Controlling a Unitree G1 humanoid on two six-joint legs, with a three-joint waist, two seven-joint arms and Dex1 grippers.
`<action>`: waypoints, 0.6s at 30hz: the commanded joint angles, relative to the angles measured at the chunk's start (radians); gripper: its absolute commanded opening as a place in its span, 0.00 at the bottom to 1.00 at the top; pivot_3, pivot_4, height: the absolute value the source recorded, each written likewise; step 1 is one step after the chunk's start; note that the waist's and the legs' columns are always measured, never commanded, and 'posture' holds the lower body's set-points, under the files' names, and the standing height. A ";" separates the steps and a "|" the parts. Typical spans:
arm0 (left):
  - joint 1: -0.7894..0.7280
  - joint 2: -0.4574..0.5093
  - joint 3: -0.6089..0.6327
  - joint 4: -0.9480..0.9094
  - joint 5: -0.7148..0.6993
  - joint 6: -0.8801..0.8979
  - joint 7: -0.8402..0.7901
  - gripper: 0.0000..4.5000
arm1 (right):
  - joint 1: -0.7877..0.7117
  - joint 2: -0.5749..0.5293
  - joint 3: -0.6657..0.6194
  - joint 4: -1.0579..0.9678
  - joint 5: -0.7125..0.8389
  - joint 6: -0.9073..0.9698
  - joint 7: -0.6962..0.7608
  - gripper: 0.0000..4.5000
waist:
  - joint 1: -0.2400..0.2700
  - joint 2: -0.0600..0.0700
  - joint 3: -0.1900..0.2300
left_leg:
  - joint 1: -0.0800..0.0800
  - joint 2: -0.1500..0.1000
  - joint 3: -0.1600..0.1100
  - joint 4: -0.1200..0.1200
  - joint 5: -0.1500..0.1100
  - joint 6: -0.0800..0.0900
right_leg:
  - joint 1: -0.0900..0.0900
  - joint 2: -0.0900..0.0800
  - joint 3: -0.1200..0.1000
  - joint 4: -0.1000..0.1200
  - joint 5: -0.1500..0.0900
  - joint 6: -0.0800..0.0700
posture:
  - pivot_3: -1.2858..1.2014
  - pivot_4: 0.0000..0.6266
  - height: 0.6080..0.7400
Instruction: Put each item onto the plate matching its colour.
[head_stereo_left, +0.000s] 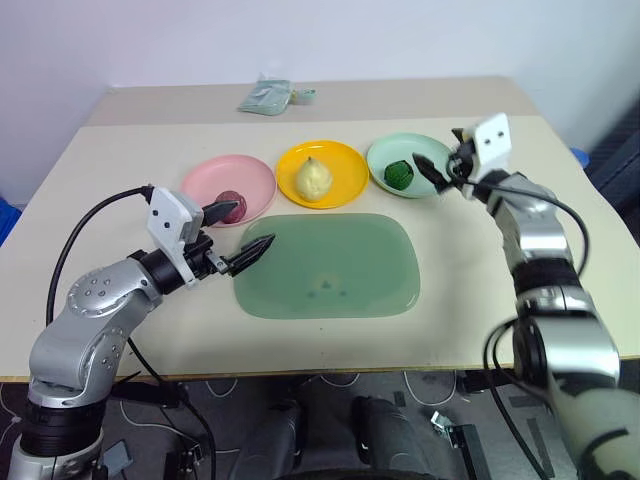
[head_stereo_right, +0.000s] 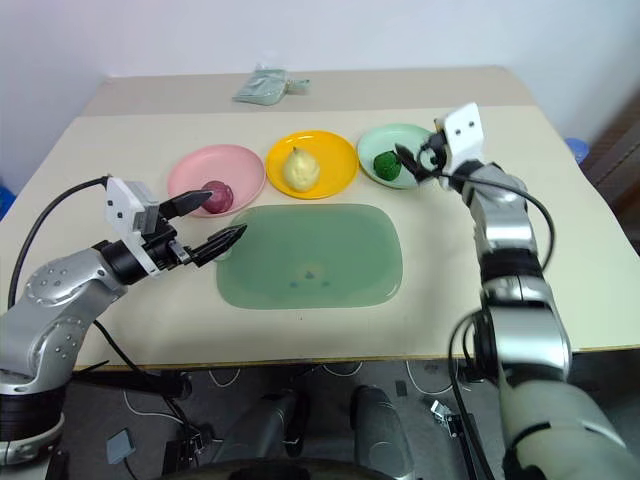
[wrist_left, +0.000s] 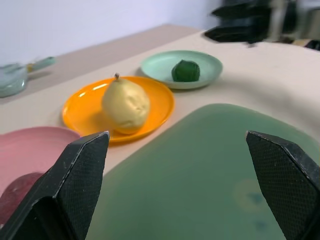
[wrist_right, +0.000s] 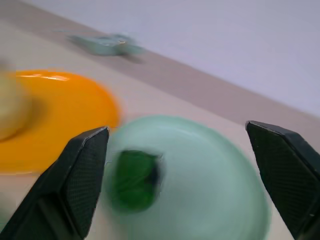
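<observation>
All three toys sit matched: ball (head_stereo_left: 231, 206) on the pink plate (head_stereo_left: 214, 180) at ten o'clock, pear (head_stereo_left: 314, 179) on the yellow plate (head_stereo_left: 341, 168) at twelve, green lump (head_stereo_left: 400, 174) on the green plate (head_stereo_left: 392, 152) at two. Both grippers, left (head_stereo_left: 245, 230) and right (head_stereo_left: 432, 170), gape empty. No risk now: the right one, well above the lump, is too high to knock it off.

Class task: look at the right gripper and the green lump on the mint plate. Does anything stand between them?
Nothing visible does. The right gripper is open in the air, above and away from the green lump, which lies on the mint green plate, with only air between them.
</observation>
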 joint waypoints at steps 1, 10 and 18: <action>0.031 0.010 0.013 0.006 0.039 -0.081 -0.039 1.00 | 0.208 -0.050 -0.074 -0.455 0.111 0.199 -0.011 0.99 | 0.004 0.001 0.001 | -0.001 0.000 0.000 0.000 -0.001 0.001 | -0.001 0.000 0.000 0.000 0.000 0.000 | 0.52 0.24 1.00; 0.141 -0.010 0.006 0.098 0.152 -0.250 -0.069 1.00 | 0.761 -0.035 -0.278 -0.897 0.236 0.337 -0.042 0.99 | 0.014 0.002 0.001 | 0.004 0.001 0.002 0.002 -0.002 -0.002 | 0.006 0.000 0.001 -0.002 -0.003 -0.003 | 0.52 0.24 1.00; 0.152 -0.017 0.007 0.146 0.170 -0.322 -0.096 1.00 | 0.844 -0.026 -0.339 -0.886 0.264 0.302 -0.043 0.99 | 0.014 0.002 0.001 | 0.003 0.001 0.002 0.002 -0.002 -0.002 | 0.005 -0.001 0.001 -0.003 -0.003 -0.003 | 0.52 0.24 1.00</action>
